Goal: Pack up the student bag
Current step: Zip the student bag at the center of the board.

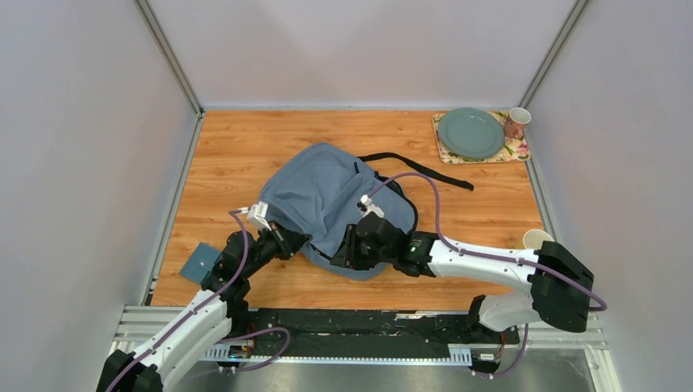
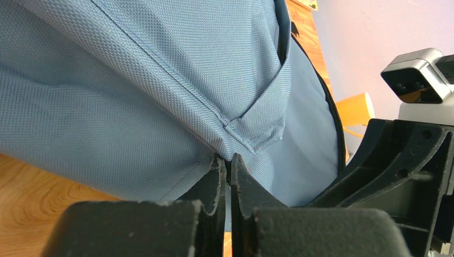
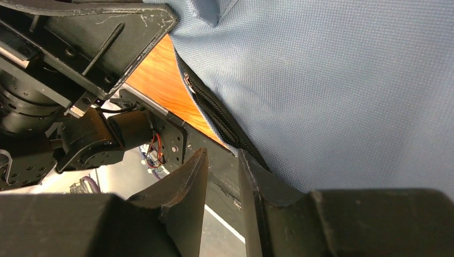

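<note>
Looking down from the top external view, the student bag (image 1: 327, 196) lies slumped in the middle of the wooden table (image 1: 245, 147), with a black strap (image 1: 425, 169) trailing from it toward the far right. The left gripper (image 1: 292, 239) meets the bag's near-left edge, and the right gripper (image 1: 342, 253) sits at its near edge, just beside the left one. A flat teal square (image 1: 198, 263) lies on the table by the left arm. In the far-right corner a floral placemat (image 1: 519, 153) carries a green plate (image 1: 471, 133) and a mug (image 1: 516, 122). A pale cup (image 1: 535, 238) stands near the right arm's elbow.

From the left wrist, the left gripper (image 2: 229, 160) has its 2 fingers (image 2: 214, 184) almost together, clamped on a fold of the bag's (image 2: 134, 96) grey-blue fabric just below a stitched seam.

From the right wrist, the right gripper (image 3: 222, 155) has its jaws a little apart, with no fabric visible in the gap. The bag (image 3: 348, 91) fills the right side, and its dark zip (image 3: 214, 115) runs down to the tip of one finger (image 3: 254, 179).
</note>
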